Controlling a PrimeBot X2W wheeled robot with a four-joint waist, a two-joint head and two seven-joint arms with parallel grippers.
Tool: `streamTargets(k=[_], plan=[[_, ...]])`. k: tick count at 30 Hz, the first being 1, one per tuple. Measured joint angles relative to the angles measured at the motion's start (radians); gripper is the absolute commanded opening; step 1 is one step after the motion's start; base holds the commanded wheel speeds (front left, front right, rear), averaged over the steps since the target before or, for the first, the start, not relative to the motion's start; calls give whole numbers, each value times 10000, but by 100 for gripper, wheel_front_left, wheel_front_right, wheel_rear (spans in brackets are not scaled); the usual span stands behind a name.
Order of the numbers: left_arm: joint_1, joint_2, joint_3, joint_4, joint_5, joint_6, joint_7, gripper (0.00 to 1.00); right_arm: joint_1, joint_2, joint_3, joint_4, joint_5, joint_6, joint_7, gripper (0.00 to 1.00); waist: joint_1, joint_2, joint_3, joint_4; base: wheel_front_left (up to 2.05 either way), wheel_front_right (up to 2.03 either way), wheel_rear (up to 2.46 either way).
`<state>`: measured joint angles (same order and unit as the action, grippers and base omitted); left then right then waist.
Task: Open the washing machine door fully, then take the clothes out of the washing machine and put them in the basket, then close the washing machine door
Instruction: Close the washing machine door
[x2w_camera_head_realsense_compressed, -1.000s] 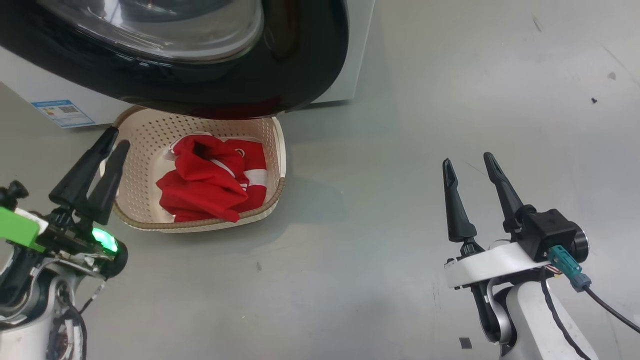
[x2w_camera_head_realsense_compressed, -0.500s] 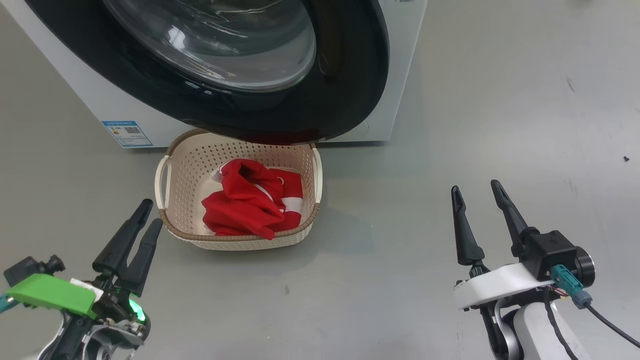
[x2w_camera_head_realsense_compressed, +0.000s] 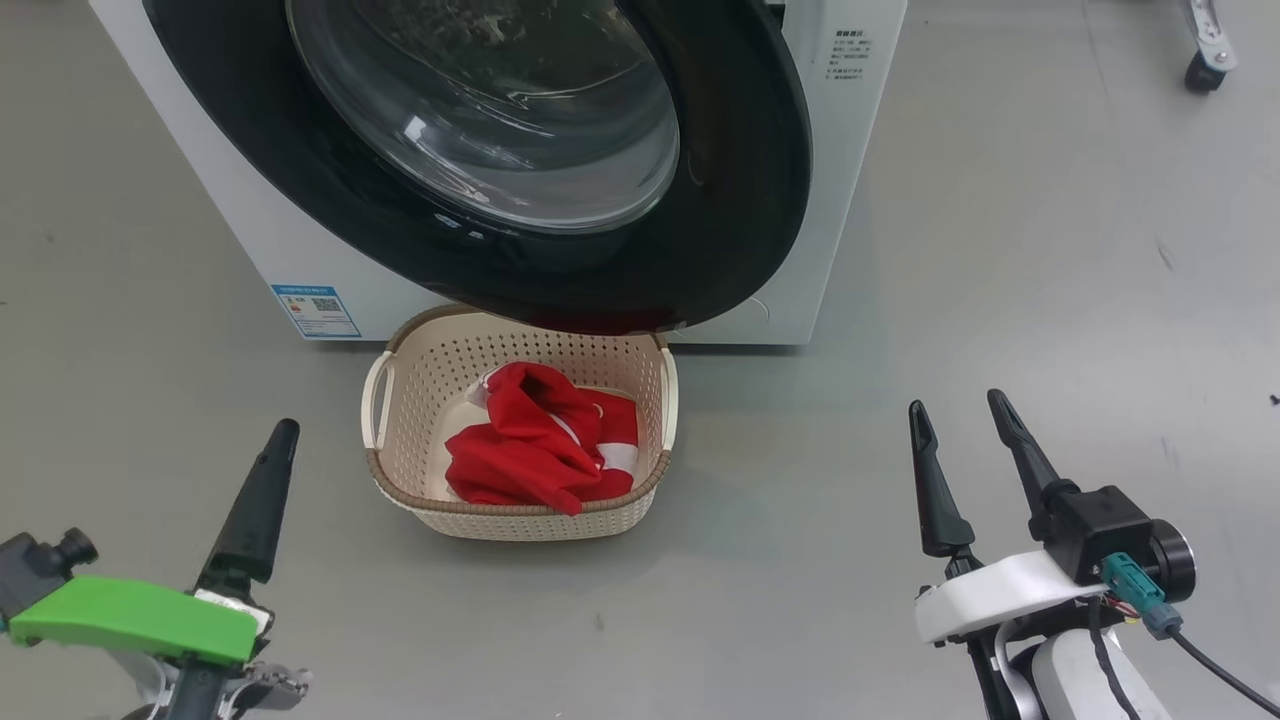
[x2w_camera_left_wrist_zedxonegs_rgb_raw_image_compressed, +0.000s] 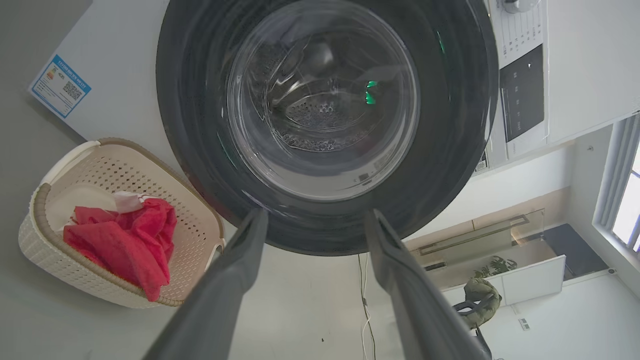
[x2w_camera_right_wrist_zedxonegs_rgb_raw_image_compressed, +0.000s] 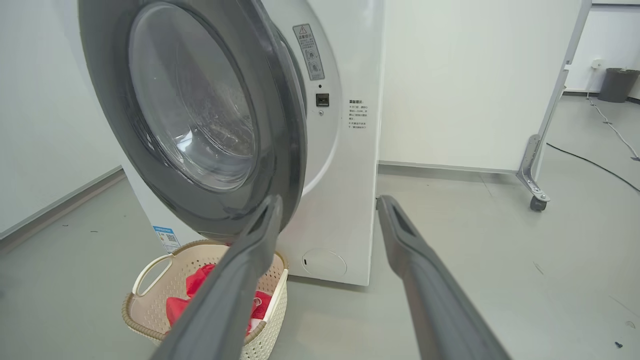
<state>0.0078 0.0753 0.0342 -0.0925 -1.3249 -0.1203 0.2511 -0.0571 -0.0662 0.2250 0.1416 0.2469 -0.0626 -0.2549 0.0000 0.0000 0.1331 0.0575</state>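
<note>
While the red-and-white clothes (x2w_camera_head_realsense_compressed: 530, 455) lie bunched inside the cream basket (x2w_camera_head_realsense_compressed: 520, 520) on the floor (x2w_camera_head_realsense_compressed: 780, 560) beneath the swung-out washing machine door (x2w_camera_head_realsense_compressed: 745, 200), I see my left gripper (x2w_camera_left_wrist_zedxonegs_rgb_raw_image_compressed: 316, 215) and right gripper (x2w_camera_head_realsense_compressed: 955, 403) both empty, jaws spread apart.

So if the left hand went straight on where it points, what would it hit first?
The left hand would likely meet the washing machine door, on its black rim; depth is unclear.
</note>
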Motion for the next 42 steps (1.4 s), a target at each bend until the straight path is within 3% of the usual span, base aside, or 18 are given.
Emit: streamTargets(k=[5,16,22,27,33,42], plan=[[22,151,-380,-387,1632,0,-1009,100,94,-21,-63,4,-81,0,0,100,0,0,-267,36,0,0,0],[443,1402,-1001,-610,6550,25,-2963,100,380,-96,-238,-54,-123,0,0,100,0,0,-800,15,0,0,0],[815,1707,-1580,-525,8565,763,-3369,100,662,-100,-299,-98,-155,0,0,100,0,0,-980,-19,0,0,0],[1362,1672,-2180,-38,9482,1279,-3482,100,1036,-59,-286,2,-153,0,0,100,0,0,-1158,-40,0,0,0],[1848,1287,-2387,414,9793,1946,-3593,100,1511,12,-232,117,-146,-2,0,100,0,0,-1339,-72,0,0,0],[1867,905,-2360,704,9856,2134,-3908,100,1654,33,-267,119,-148,-12,0,100,0,0,-1406,-104,0,0,0]])
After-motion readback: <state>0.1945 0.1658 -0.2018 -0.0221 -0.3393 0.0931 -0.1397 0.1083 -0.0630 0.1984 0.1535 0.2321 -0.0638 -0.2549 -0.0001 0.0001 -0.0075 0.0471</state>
